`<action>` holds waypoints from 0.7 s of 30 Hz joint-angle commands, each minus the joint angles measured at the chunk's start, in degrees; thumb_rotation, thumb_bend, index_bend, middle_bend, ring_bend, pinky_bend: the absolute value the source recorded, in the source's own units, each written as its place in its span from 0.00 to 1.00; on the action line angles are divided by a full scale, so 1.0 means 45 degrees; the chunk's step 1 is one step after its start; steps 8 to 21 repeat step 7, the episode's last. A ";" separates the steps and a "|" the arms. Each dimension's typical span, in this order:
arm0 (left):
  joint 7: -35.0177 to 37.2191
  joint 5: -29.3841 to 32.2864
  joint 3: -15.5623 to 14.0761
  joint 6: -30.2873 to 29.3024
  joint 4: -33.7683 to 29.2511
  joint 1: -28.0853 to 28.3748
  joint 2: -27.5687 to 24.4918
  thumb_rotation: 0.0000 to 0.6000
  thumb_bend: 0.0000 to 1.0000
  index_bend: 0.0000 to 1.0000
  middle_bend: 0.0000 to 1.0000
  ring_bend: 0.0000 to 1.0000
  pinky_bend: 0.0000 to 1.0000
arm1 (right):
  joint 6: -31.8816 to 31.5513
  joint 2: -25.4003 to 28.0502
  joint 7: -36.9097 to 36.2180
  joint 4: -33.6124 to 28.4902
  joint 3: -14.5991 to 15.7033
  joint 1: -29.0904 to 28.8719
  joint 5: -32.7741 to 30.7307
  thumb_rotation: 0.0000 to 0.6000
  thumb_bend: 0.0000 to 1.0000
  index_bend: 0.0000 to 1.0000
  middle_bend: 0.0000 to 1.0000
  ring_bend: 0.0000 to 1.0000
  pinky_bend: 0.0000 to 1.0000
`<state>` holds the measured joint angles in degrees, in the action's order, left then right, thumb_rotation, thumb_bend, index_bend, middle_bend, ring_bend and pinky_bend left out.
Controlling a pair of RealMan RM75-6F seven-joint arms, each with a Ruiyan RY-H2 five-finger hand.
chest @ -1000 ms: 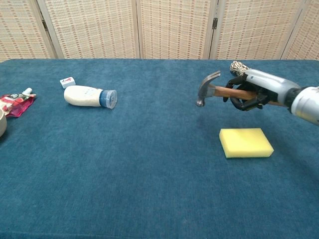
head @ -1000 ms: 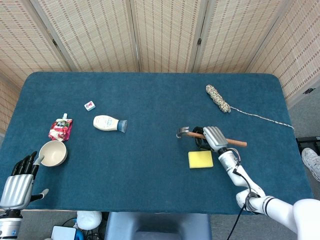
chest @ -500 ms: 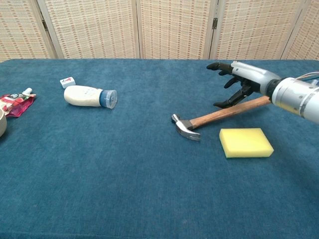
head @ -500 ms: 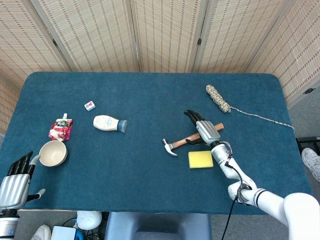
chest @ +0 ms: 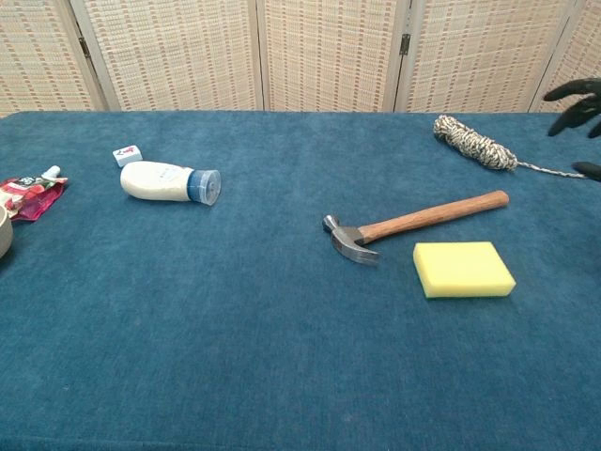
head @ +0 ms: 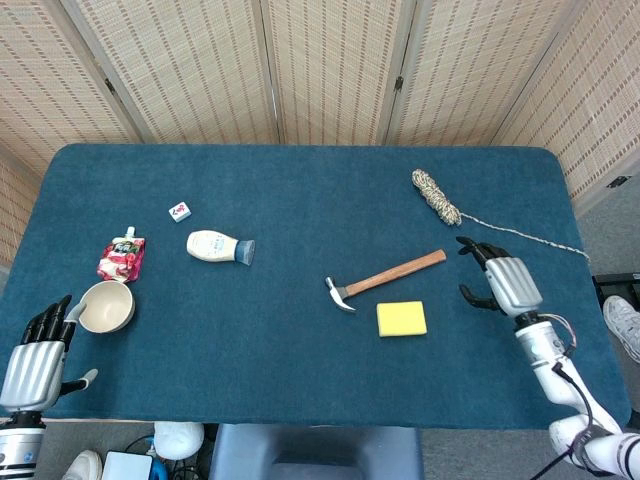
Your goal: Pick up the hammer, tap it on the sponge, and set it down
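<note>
The hammer (head: pixel 385 277) (chest: pixel 413 220) lies flat on the blue table, wooden handle pointing back right, steel head toward the front left. Just in front of its handle sits the yellow sponge (head: pixel 401 318) (chest: pixel 463 268), not touching it. My right hand (head: pixel 494 278) hovers to the right of the hammer, fingers spread and empty; only its dark fingertips (chest: pixel 575 98) show at the right edge of the chest view. My left hand (head: pixel 38 358) stays at the front left corner, fingers apart, holding nothing.
A coiled rope (head: pixel 436 196) (chest: pixel 472 142) lies at the back right with its tail running right. A white bottle (head: pixel 219 246) (chest: pixel 169 181), a small tile (head: pixel 179 211), a red pouch (head: pixel 121 258) and a beige bowl (head: pixel 105 307) are on the left.
My right hand let go of the hammer, which now rests on the table, and drew back to the right. The left hand barely shifted.
</note>
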<state>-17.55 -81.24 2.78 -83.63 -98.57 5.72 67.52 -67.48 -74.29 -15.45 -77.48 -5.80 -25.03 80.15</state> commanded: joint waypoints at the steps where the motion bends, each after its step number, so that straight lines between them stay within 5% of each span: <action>1: 0.0010 -0.0196 0.0004 -0.0019 0.0070 0.0096 0.0165 1.00 0.15 0.09 0.00 0.00 0.14 | -0.1423 0.0782 0.0391 -0.1034 0.0517 0.1255 0.0169 1.00 0.29 0.16 0.30 0.23 0.27; 7: 0.0086 -0.0414 0.0055 -0.0141 0.0098 0.0173 0.0484 1.00 0.15 0.09 0.00 0.00 0.14 | -0.2761 0.1398 0.0697 -0.1945 0.0854 0.2467 0.0321 1.00 0.29 0.16 0.30 0.23 0.27; 21: 0.0086 -0.0414 0.0055 -0.0141 0.0098 0.0173 0.0484 1.00 0.15 0.09 0.00 0.00 0.14 | -0.2761 0.1398 0.0697 -0.1945 0.0854 0.2467 0.0321 1.00 0.29 0.16 0.30 0.23 0.27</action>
